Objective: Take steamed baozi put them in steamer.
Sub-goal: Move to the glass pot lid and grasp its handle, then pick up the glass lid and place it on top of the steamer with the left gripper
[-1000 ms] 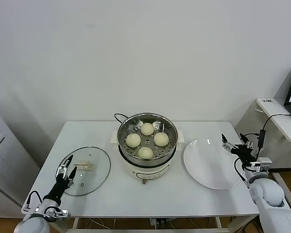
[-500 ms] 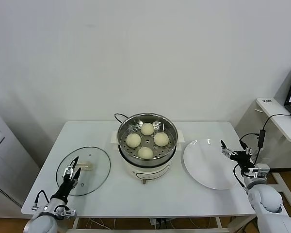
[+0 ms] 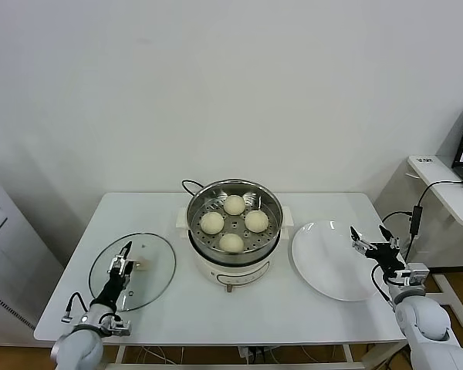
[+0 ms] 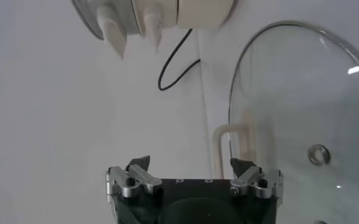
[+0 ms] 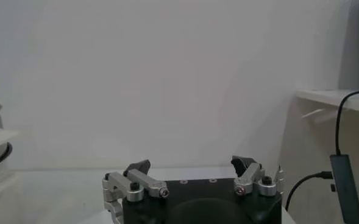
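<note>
Several cream-white steamed baozi (image 3: 233, 204) lie in the shiny steel steamer (image 3: 270, 231) on its white pot base at the table's middle. My left gripper (image 3: 122, 260) is open and empty, low over the near left of the table above the glass lid. It shows open in the left wrist view (image 4: 191, 165). My right gripper (image 3: 373, 241) is open and empty at the table's right edge, beside the plate. It shows open in the right wrist view (image 5: 192, 165).
A round glass lid (image 3: 156, 266) lies flat left of the steamer, also in the left wrist view (image 4: 301, 103). A bare white plate (image 3: 324, 262) lies right of the steamer. A black cord (image 3: 190, 185) runs behind the pot. A side shelf (image 3: 444, 185) stands at the right.
My left gripper has moved forward and right over the glass lid. My right gripper has dropped slightly and shifted a little left beside the plate. The baozi have not moved.
</note>
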Tool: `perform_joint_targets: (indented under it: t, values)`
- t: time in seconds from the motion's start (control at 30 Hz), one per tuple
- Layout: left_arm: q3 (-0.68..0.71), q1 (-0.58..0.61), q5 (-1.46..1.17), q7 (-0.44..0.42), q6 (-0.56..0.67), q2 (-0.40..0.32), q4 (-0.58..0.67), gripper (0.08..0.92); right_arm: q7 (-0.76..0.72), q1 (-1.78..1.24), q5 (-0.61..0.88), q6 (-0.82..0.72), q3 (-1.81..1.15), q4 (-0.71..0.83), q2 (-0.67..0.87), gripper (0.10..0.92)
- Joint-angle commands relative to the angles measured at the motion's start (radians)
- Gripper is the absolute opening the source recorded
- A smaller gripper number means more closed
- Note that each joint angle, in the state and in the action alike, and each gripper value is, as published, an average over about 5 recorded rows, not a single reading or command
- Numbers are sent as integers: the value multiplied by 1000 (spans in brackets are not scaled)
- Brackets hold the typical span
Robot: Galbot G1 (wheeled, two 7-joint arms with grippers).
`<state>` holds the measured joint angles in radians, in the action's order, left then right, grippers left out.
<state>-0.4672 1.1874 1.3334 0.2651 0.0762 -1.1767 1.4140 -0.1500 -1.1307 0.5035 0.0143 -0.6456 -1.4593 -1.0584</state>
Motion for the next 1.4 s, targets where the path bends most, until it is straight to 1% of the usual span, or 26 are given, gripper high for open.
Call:
perform_joint_targets:
  t: [0.03,0.33,0.53,0.63,0.73,0.83,0.93,1.03,1.17,1.27,1.4]
  values:
    - [1,-58,16,-10,-4,-16,-50,708,-5,-5,-1,-2,-3,-6,-2,823]
    - [-17,-37,5,-23,-1,-11,-19,452,-9,-8,0,-5,-5,-13,-5,823]
    - [-24,-5,-9,-29,-34,-3,80,278,-10,-9,0,-8,-4,-24,-6,823]
    - [-24,6,-21,-44,-57,10,136,192,-10,-10,1,-8,-4,-28,-4,823]
    - [-19,12,-40,-70,-83,32,186,123,-10,-12,2,-8,-5,-34,-3,823]
    - [-7,14,-73,-110,-122,62,241,101,-12,-14,2,-9,-5,-38,-2,823]
    - [12,17,-135,-171,-187,110,315,101,-14,-12,4,-10,-4,-41,0,823]
    - [48,7,-224,-248,-291,171,408,101,-14,-5,6,-12,-2,-43,2,823]
    - [116,-31,-279,-333,-487,231,509,101,-14,5,9,-15,3,-45,6,823]
    - [177,-71,-268,-394,-615,265,563,101,-15,9,11,-16,4,-48,12,823]
    - [276,-141,-236,-465,-731,289,605,101,-16,11,15,-16,1,-47,18,823]
